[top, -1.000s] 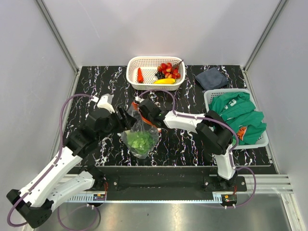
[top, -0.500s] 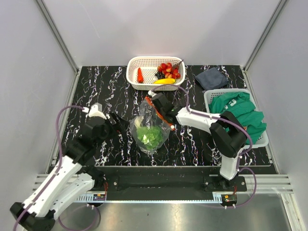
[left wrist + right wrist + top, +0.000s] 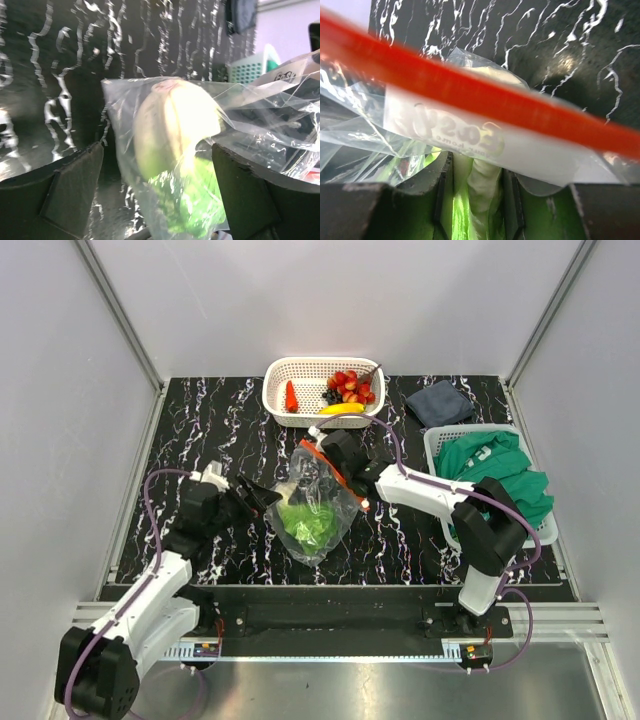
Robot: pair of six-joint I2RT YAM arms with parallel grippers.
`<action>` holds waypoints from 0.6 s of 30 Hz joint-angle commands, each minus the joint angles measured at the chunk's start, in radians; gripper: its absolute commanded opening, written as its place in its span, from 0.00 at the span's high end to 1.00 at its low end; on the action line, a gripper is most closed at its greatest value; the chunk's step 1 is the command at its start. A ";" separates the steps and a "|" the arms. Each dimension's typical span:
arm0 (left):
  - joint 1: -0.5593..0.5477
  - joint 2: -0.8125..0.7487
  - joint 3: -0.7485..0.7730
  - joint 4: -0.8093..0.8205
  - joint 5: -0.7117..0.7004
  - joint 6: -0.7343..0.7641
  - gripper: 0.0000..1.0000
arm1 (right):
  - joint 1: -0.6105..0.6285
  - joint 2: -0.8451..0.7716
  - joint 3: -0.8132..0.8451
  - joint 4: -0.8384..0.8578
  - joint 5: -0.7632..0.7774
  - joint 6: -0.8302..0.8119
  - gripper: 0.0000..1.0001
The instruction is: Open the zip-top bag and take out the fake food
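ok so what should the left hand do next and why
Probably ease the open left hand forward and close on the near edge of the zip-top bag: the right hand holds the lettuce that sits inside.

The left arm lies low and bent, its left gripper (image 3: 258, 498) holding 2 fingers (image 3: 75, 187) spread wide, while beyond its fingertips the outstretched right arm's right gripper (image 3: 328, 468) is pinched tight on the lettuce in the zip-top bag (image 3: 318, 515).
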 commanded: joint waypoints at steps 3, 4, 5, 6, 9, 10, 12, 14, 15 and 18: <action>0.008 0.075 -0.020 0.209 0.112 -0.059 0.23 | -0.008 -0.042 0.000 0.085 -0.093 0.039 0.85; 0.010 0.081 -0.015 0.191 0.095 -0.056 0.33 | -0.008 -0.045 -0.001 0.088 -0.093 0.042 0.85; 0.011 0.081 -0.009 0.171 0.086 -0.044 0.37 | -0.010 -0.049 -0.003 0.090 -0.088 0.044 0.85; 0.014 0.078 -0.005 0.121 0.073 -0.035 0.39 | -0.013 -0.053 -0.007 0.090 -0.088 0.041 0.85; 0.019 0.056 0.018 0.020 0.012 -0.004 0.55 | -0.016 -0.062 -0.020 0.091 -0.080 0.033 0.88; 0.022 0.052 0.026 -0.005 -0.017 0.004 0.61 | -0.022 -0.065 -0.023 0.090 -0.080 0.033 0.89; 0.028 0.044 0.034 -0.033 -0.028 0.013 0.67 | -0.028 -0.074 -0.033 0.090 -0.076 0.031 0.90; 0.036 0.045 0.026 -0.035 -0.030 0.007 0.74 | -0.031 -0.086 -0.038 0.090 -0.079 0.033 0.92; 0.040 0.050 0.026 -0.032 -0.028 0.005 0.76 | -0.033 -0.091 -0.040 0.090 -0.077 0.031 0.92; 0.042 0.064 0.024 -0.030 -0.025 0.007 0.89 | -0.033 -0.109 -0.046 0.090 -0.071 0.030 0.93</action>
